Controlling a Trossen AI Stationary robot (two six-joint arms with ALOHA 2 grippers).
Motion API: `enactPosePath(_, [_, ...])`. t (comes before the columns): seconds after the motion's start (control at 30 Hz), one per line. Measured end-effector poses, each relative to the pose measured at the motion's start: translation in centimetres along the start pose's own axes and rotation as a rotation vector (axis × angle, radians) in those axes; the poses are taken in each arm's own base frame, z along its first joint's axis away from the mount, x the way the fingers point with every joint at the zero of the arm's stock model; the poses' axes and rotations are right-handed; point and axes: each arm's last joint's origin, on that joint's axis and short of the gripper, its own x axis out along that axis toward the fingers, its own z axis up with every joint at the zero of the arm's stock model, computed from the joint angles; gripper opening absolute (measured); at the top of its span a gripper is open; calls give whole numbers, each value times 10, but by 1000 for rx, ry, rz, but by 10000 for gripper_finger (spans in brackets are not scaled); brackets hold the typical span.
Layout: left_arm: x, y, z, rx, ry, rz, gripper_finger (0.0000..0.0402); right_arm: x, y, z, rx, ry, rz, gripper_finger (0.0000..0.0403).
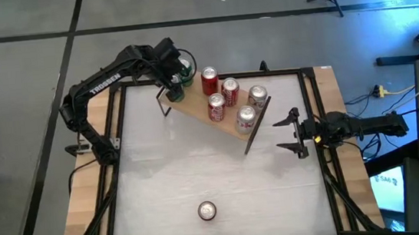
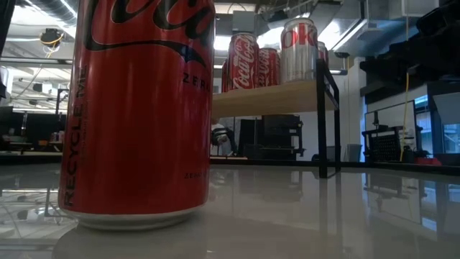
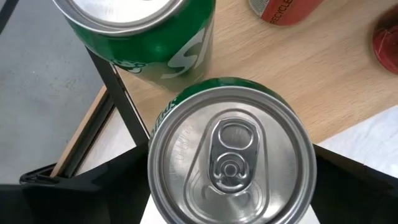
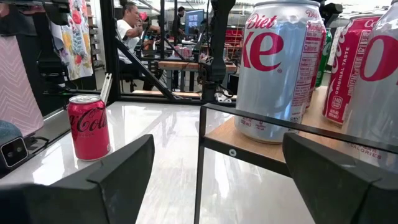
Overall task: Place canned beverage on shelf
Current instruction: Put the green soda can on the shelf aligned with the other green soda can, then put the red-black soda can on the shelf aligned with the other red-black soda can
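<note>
White and glossy, the table (image 1: 215, 171) carries my light-wood shelf on black legs (image 1: 198, 117) near its far edge. My left pincer (image 3: 230, 199) stands spread around a green can with a silver pull-tab top (image 3: 230, 165) at the shelf's left end, beside another green can (image 3: 146, 37). My right pincer (image 1: 294, 133) waits open at the right edge, facing silver "Diet Coke" cans (image 4: 280, 68). Only the low view reads "ZERO" on the lone red can (image 2: 140, 108) by the near edge.

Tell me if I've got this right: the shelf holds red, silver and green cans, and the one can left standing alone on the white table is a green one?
Not quite. The lone can on the white table is red, not green, as the low view shows up close. The rest holds: the shelf carries red, silver and green cans.
</note>
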Motion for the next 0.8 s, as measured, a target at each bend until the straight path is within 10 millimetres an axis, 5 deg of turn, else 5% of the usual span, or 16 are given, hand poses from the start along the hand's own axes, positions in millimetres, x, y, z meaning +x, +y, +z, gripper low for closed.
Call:
enactPosePath(0.43, [-2,0,0,-2,-6,4,393,0,0,0,0,1,0,349])
enactPosePath(0.8, [-32,1,-12,-4,-82,6,393,0,0,-2,0,20,2,349])
